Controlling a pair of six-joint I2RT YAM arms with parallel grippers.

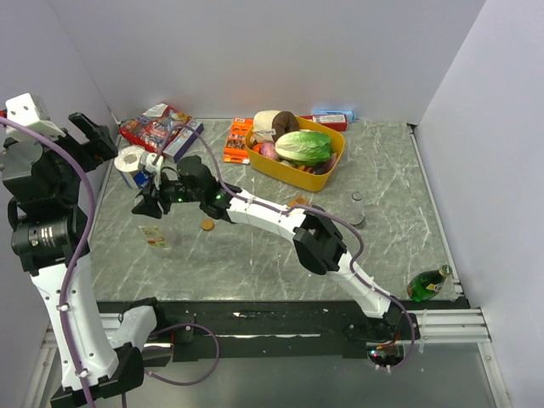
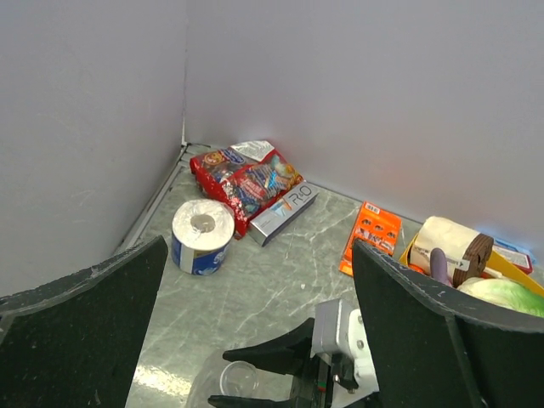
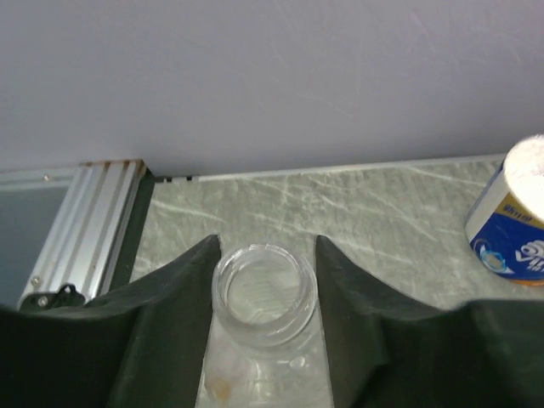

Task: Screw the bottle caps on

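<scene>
A clear bottle [image 1: 156, 235] with a small marked label stands uncapped at the table's left. My right gripper [image 1: 146, 208] reaches across to it. In the right wrist view the bottle's open neck [image 3: 263, 340] sits between both fingers of the right gripper [image 3: 267, 242], which press its sides. An orange-gold cap [image 1: 206, 224] lies on the table just right of that bottle. A greyish bottle [image 1: 357, 208] stands further right. My left gripper [image 2: 259, 246] hangs open and empty high over the left side, looking down on the right gripper [image 2: 219, 378].
A toilet roll [image 1: 130, 160], a red snack bag [image 1: 153, 127], a silver box [image 2: 285, 212] and an orange packet [image 1: 238, 140] sit at the back left. A yellow tub [image 1: 336, 161] of vegetables stands at the back. A green glass bottle [image 1: 427, 283] stands front right.
</scene>
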